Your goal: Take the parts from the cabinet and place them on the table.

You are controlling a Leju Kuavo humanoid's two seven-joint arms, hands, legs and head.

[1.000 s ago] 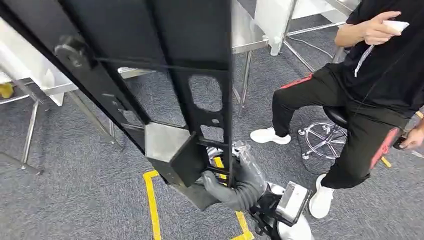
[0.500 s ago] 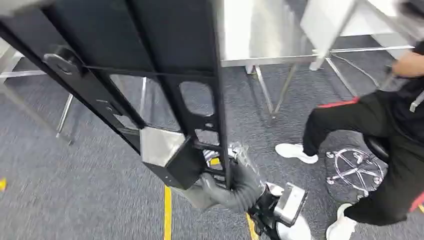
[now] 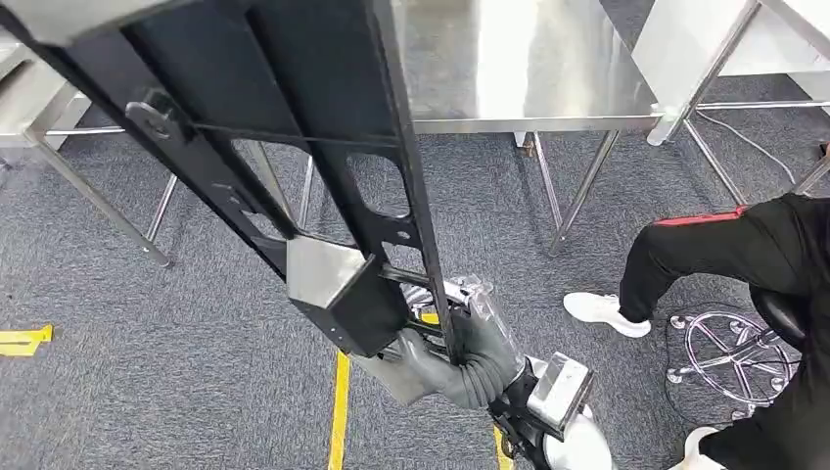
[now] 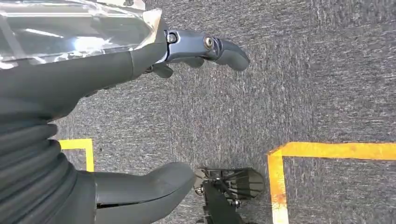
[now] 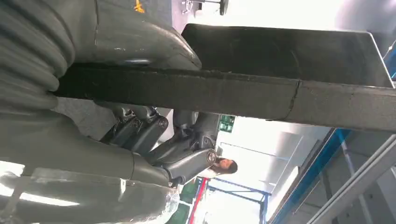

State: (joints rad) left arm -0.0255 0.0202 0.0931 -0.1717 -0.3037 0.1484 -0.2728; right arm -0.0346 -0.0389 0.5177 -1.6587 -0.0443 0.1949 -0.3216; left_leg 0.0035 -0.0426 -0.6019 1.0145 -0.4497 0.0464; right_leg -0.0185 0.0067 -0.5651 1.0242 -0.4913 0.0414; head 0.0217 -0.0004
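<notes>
A long black metal frame part (image 3: 323,127) with cut-out windows and a grey angled block runs from the upper left of the head view down to the bottom middle. My right hand (image 3: 460,357) grips its lower end, fingers wrapped round the edge bar. In the right wrist view the same hand (image 5: 154,140) is closed round the black bar (image 5: 280,100). My left hand (image 4: 93,79) hangs over the grey carpet with thumb and fingers apart and nothing in it.
A steel table (image 3: 529,69) stands straight ahead on thin legs, with a second one (image 3: 39,108) at the left. A person in black trousers (image 3: 744,255) sits at the right on a stool with a chrome base (image 3: 729,357). Yellow tape (image 3: 340,411) marks the carpet.
The whole view has swung: the steel table has come to the middle and the seated person has slid to the right edge. My right hand keeps its grip on the frame part.
</notes>
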